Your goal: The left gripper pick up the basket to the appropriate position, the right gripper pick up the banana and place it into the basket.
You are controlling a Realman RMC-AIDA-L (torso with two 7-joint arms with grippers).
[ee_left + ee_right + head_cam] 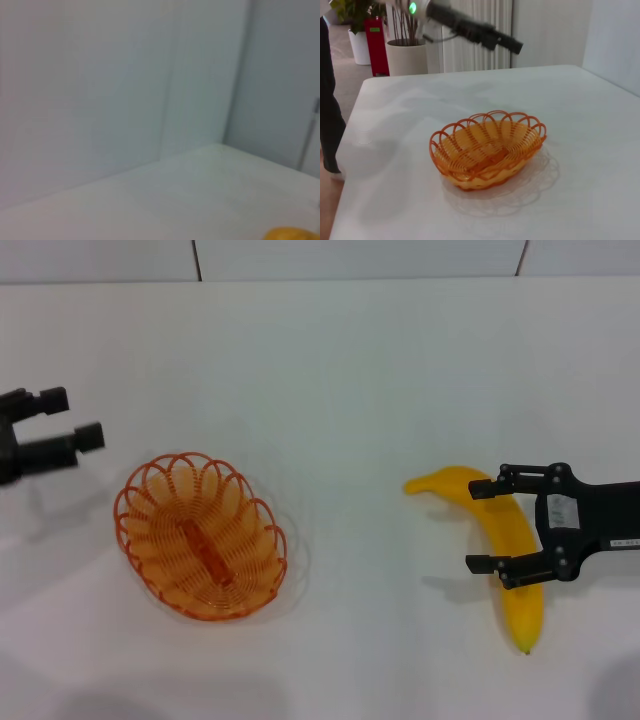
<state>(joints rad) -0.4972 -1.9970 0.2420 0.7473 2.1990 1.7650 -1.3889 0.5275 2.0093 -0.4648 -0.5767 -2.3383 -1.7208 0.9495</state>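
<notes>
Basket sits empty on my white bench, left of centre in the head view, its long axis running diagonally and its looped orange rim unbroken all the way round. My left gripper hovers just off the basket's far-left side, apart from it and touching nothing; its jaws stand apart, the two prongs pointing toward the middle of the bench. From my right wrist view the same basket rests flat on the bench, and my left arm shows beyond it, raised above the surface.

Over on the right, the banana lies on the bench well apart from the basket, one pointed end aimed toward the centre and the other toward me. My right gripper is over the banana's middle, its jaws spread wide with both prongs reaching across above the fruit, not closed on it. A small yellow sliver of the banana shows at the edge of my left wrist view.
</notes>
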